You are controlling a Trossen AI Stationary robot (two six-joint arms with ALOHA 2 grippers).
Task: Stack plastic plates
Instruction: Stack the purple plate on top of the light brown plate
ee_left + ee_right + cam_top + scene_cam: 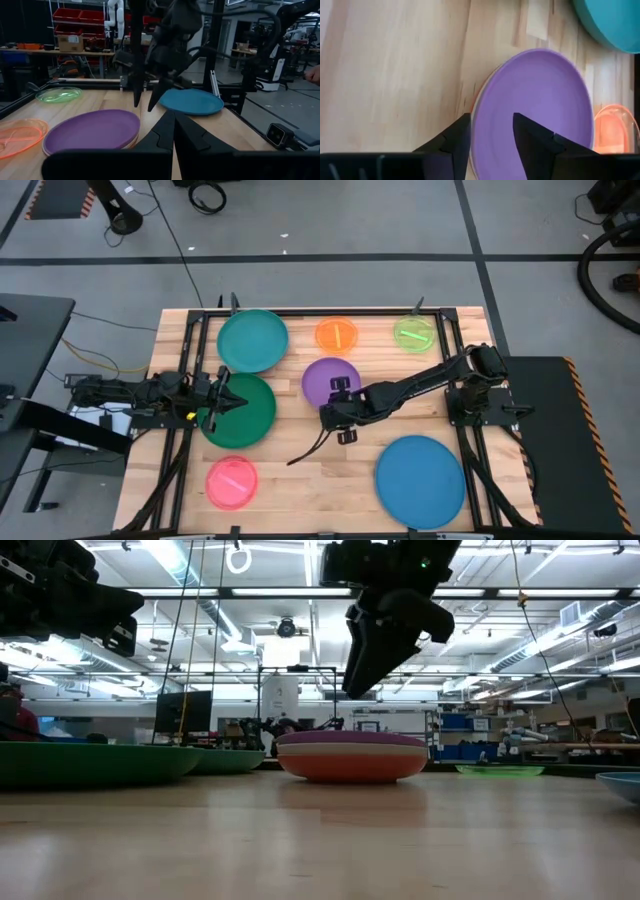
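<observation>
Purple plate [328, 379] is sitting flat atop the red-orange one while I'm hovering the right gripper [343, 388], jaws parted and empty, above its edge, the left gripper [232, 400] shut.

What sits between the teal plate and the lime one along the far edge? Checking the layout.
The small orange plate sits between teal and lime, per the high view.

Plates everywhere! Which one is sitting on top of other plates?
The purple plate in the middle. It rests on a cream and a red-orange plate, while the other plates lie alone on the table.
</observation>
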